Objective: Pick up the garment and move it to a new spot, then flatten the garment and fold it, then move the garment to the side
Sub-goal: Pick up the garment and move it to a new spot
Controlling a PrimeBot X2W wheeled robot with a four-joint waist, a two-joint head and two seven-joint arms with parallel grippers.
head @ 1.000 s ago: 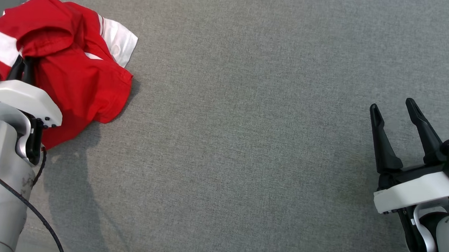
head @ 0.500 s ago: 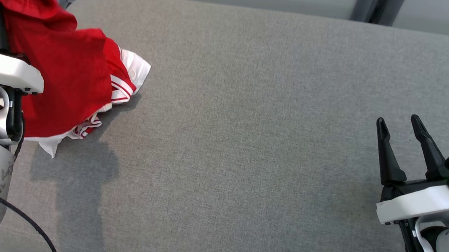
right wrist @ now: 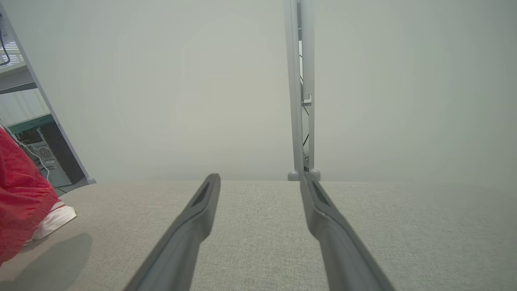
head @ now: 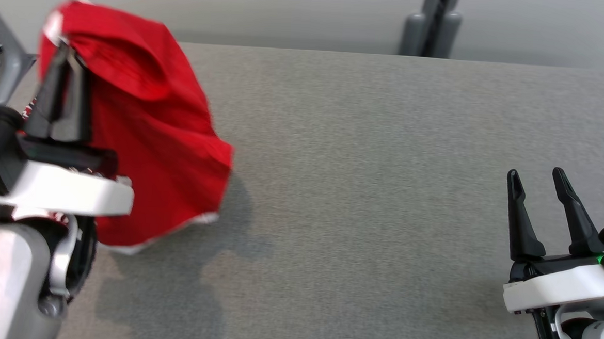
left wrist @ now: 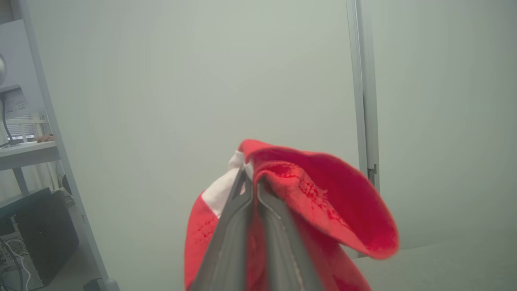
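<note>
Now the red garment [head: 163, 147] with white trim hangs at ten o'clock in the head view. Its top fold is pinched in the left pincer [head: 68, 55], whose fingers are pressed together on the cloth. Whether its lower hem touches the grey desk [head: 373, 194] is unclear. At four o'clock, well apart, the right pincer [head: 535, 174] stands spread wide, holding nothing.

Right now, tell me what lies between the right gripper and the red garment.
The stretch from the right gripper to the garment is bare grey surface, seen in the head view.
</note>
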